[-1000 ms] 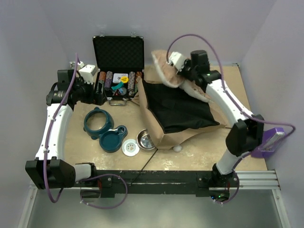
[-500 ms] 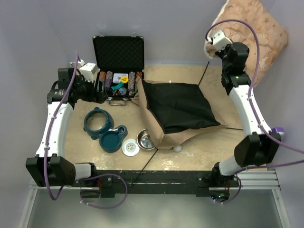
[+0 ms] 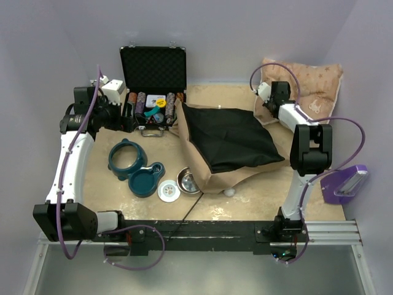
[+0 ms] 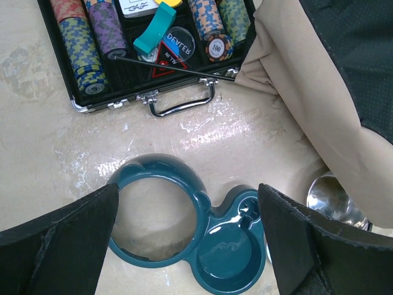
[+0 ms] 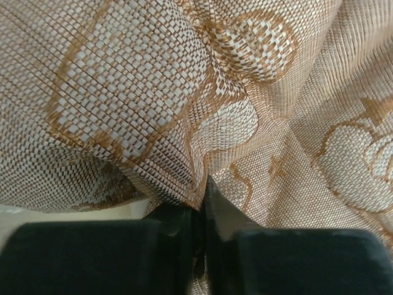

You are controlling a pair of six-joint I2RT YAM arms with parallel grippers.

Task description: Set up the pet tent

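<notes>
The pet tent (image 3: pixel 230 138) lies collapsed flat mid-table, tan canvas with the black lining facing up and a white pom-pom (image 3: pixel 229 192) at its near edge. Its tan edge also shows in the left wrist view (image 4: pixel 307 104), with a thin black pole (image 4: pixel 178 69) reaching over the chip case. My right gripper (image 3: pixel 269 102) is shut on the beige patterned pillow (image 3: pixel 307 92), which rests at the back right corner; the fabric is pinched between the fingers (image 5: pixel 202 203). My left gripper (image 3: pixel 123 121) is open and empty, hovering above the teal bowl stand (image 4: pixel 184 221).
An open black poker chip case (image 3: pixel 152 92) stands at the back left. The teal bowl stand (image 3: pixel 135 166), a white round lid (image 3: pixel 168 190) and a steel bowl (image 3: pixel 187 179) lie left of the tent. A purple object (image 3: pixel 344 184) sits at the right edge.
My right arm carried the pillow off the tent, swung it up high, then brought it down to the back right corner. The left arm has not moved.
</notes>
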